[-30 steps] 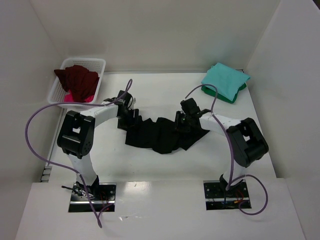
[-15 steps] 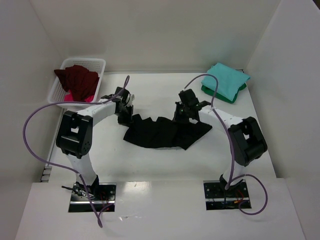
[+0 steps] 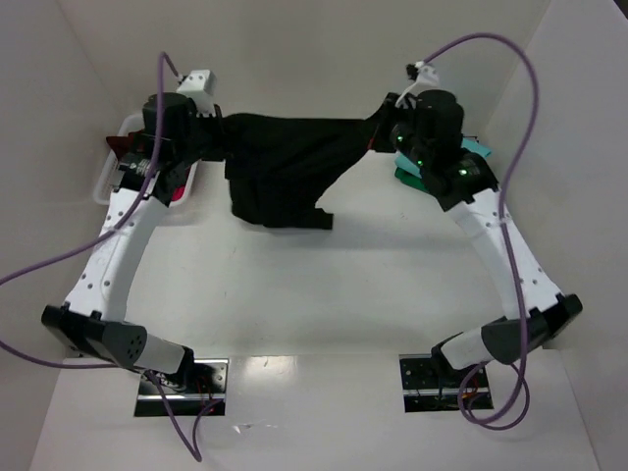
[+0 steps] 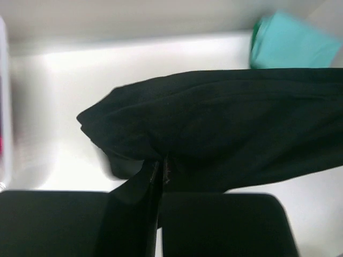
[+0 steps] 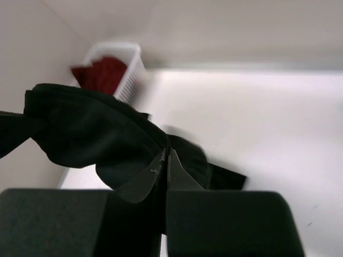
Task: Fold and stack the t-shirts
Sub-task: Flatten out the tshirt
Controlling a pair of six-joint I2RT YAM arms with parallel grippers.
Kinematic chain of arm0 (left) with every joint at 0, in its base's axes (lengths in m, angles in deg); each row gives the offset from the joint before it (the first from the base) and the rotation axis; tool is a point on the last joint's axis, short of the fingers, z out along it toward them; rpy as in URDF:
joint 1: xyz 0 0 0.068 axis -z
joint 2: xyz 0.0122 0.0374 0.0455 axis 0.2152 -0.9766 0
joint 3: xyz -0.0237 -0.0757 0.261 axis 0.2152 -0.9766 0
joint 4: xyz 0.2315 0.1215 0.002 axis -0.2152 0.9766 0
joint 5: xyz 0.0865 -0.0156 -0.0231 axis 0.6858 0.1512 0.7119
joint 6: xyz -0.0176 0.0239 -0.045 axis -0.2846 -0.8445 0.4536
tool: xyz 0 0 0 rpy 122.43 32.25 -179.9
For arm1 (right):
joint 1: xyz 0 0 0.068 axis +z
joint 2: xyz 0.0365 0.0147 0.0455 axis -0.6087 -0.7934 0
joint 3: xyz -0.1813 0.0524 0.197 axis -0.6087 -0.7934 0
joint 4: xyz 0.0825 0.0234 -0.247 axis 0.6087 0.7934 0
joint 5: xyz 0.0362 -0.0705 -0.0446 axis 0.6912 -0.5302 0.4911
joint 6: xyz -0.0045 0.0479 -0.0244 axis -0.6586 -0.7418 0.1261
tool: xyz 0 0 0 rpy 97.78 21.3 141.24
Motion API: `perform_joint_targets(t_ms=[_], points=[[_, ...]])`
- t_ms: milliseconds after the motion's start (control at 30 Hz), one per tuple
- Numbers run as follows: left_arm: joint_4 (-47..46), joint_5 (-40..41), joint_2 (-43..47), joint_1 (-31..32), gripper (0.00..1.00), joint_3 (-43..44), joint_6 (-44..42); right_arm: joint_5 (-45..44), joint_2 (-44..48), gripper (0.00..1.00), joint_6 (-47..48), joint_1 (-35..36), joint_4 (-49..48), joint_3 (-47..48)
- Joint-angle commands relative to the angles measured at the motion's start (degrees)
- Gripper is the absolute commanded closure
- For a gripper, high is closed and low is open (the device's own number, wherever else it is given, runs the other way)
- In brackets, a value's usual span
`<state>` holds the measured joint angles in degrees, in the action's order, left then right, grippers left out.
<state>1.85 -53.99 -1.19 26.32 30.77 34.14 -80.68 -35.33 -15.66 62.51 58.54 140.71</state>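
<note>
The large black t-shirt (image 3: 285, 167) hangs stretched in the air between both raised grippers, its lower part drooping towards the table. My left gripper (image 3: 218, 132) is shut on its left end, and my right gripper (image 3: 378, 132) is shut on its right end. The left wrist view has the black t-shirt (image 4: 214, 123) pinched in the left gripper (image 4: 162, 166). In the right wrist view the black cloth (image 5: 91, 134) bunches at the shut right gripper (image 5: 167, 152). A folded teal t-shirt (image 4: 289, 48) lies on a dark green one (image 3: 407, 177) at the back right, mostly hidden behind the right arm.
The white basket (image 5: 131, 64) stands at the back left with a maroon t-shirt (image 5: 104, 69) and a pink one (image 3: 179, 196) in it, partly behind the left arm. White walls close in the table at the back and on both sides.
Both grippers closed on the black t-shirt as it lay on the table, then lifted it high and pulled it apart towards the back. It now hangs stretched between them.
</note>
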Motion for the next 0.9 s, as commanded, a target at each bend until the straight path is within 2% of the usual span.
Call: perform_joint_targets(t_ms=[0,233,433,600,700,867], points=[[-3.12,1.5,3.96,-0.18,1.0,3.85,-2.17,-4.72,5.99,1.0,5.12,-0.14,1.67,8.75],[-2.66,0.44,10.75,-0.18,1.0,8.27,-2.17,-3.05,11.28,1.0,4.09,-0.14,1.96,12.59],[-0.02,1.32,21.06,-0.18,1.0,1.11,-2.17,2.3,16.62,1.0,3.02,-0.14,2.45,5.8],[2.44,-1.39,28.22,-0.18,1.0,-1.33,-0.16,9.12,20.68,1.0,2.41,-0.14,4.82,2.84],[3.06,-5.2,31.03,-0.18,1.0,-2.71,0.79,12.57,23.59,1.0,1.13,-0.14,3.82,1.2],[6.66,-17.36,31.8,-0.18,1.0,-3.21,1.05,15.08,27.78,1.0,-1.29,-0.14,3.59,4.27]])
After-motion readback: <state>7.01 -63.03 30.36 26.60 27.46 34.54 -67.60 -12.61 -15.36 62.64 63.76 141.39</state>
